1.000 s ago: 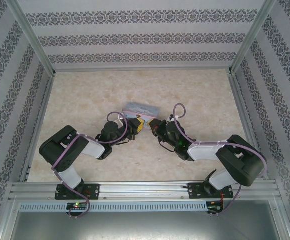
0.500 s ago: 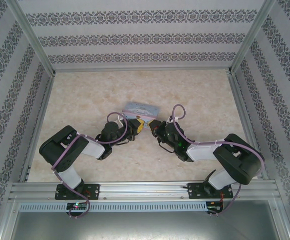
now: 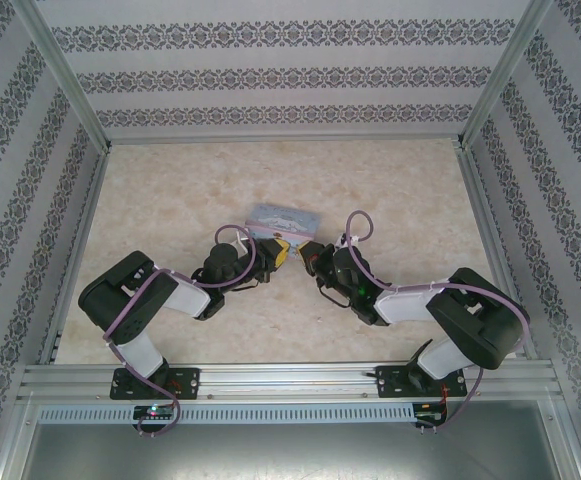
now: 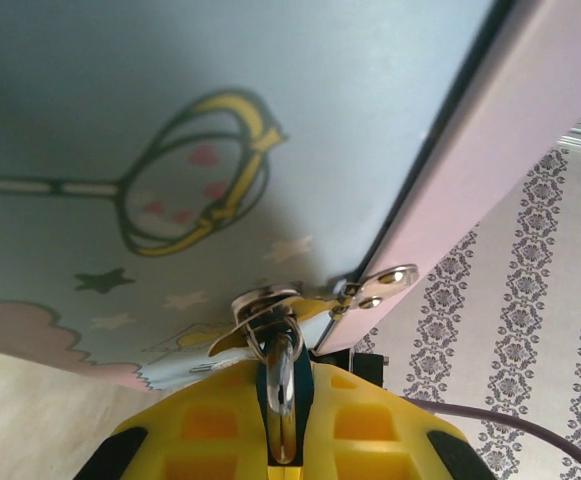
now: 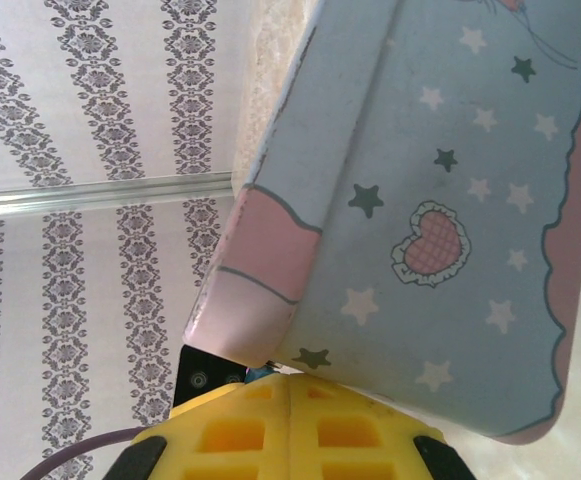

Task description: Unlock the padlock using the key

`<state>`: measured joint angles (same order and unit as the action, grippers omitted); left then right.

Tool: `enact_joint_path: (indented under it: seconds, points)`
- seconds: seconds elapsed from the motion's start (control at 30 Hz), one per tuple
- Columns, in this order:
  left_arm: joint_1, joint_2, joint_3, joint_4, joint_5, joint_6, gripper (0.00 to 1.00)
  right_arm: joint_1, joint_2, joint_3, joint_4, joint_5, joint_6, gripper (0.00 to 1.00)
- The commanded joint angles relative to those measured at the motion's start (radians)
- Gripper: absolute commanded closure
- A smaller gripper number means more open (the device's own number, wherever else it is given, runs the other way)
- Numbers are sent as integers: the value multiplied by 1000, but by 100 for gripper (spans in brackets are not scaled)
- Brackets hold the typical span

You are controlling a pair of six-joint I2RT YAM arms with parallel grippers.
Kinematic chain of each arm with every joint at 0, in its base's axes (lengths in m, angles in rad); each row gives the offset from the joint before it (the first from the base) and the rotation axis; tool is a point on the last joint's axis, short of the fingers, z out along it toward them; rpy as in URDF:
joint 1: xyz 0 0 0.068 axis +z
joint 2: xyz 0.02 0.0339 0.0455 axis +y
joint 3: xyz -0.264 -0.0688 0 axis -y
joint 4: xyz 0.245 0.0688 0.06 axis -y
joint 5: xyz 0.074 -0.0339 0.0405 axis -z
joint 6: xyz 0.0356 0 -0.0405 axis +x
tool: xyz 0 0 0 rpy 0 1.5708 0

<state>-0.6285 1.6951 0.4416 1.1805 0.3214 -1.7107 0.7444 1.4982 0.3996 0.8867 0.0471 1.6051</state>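
The pale table [image 3: 170, 200] carries the blue cartoon tin [image 3: 283, 215] at its centre. The left gripper [image 3: 280, 251], at the tin's 7 o'clock, is pinched almost closed on the padlock [image 4: 281, 392], which hangs at the tin's clasp [image 4: 266, 300]. The right gripper [image 3: 306, 249], at 5 o'clock, is pinched almost shut on something small. I cannot make out the key.

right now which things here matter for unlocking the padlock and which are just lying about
For the job:
- padlock, teal body pinched in the left gripper
- right gripper, almost shut; what it holds is hidden
- key: too small to pick out for sure

Just there:
- cartoon tin box
- patterned walls
- table
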Motion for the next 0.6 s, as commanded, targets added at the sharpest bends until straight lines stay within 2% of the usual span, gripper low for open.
enact_joint_path:
  seconds: [0.0, 0.57]
  points:
    - [-14, -37, 26, 107, 40, -6, 100, 1, 20, -31, -51, 76, 15, 100]
    - [-16, -48, 45, 54, 59, 31, 100, 35, 55, 90, -70, 25, -26, 100]
